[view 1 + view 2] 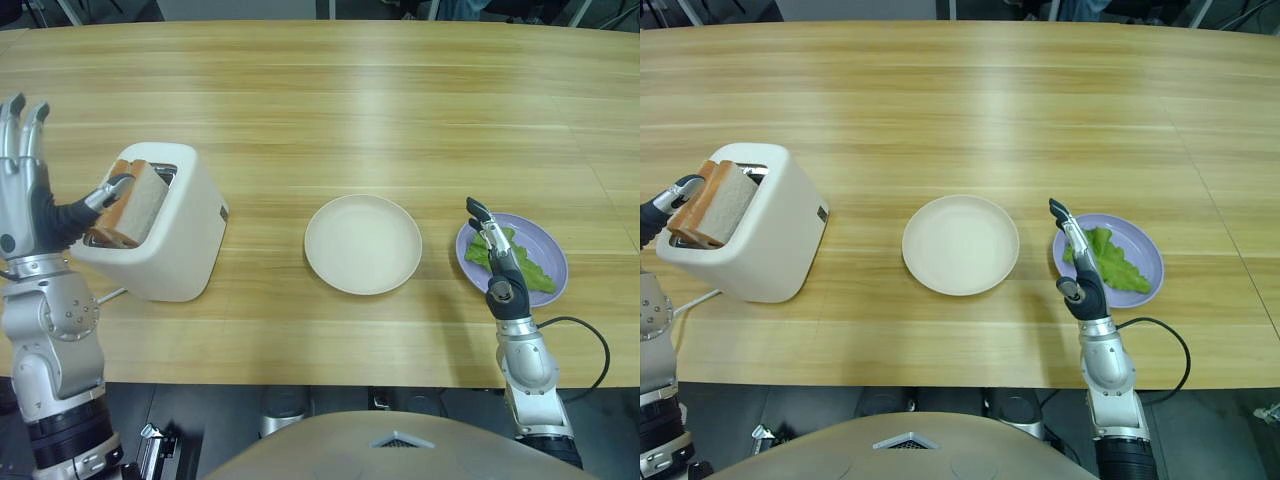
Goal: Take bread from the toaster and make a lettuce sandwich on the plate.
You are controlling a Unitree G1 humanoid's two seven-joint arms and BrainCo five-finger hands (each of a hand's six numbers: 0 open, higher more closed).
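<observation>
A white toaster (175, 235) stands at the left of the table with slices of bread (138, 203) sticking up from its slots. My left hand (28, 195) is just left of the toaster, fingers stretched upward and the thumb above the slices; it grips nothing. A cream plate (362, 243) lies bare in the middle. To its right a purple plate (545, 255) holds a lettuce leaf (1115, 261). My right hand (497, 262) is open at the purple plate's left rim, fingers straight over the lettuce's edge.
The toaster's white cord (108, 296) trails off its front left corner. A black cable (590, 335) loops by my right forearm at the table's front edge. Bare wood stretches across the far half of the table.
</observation>
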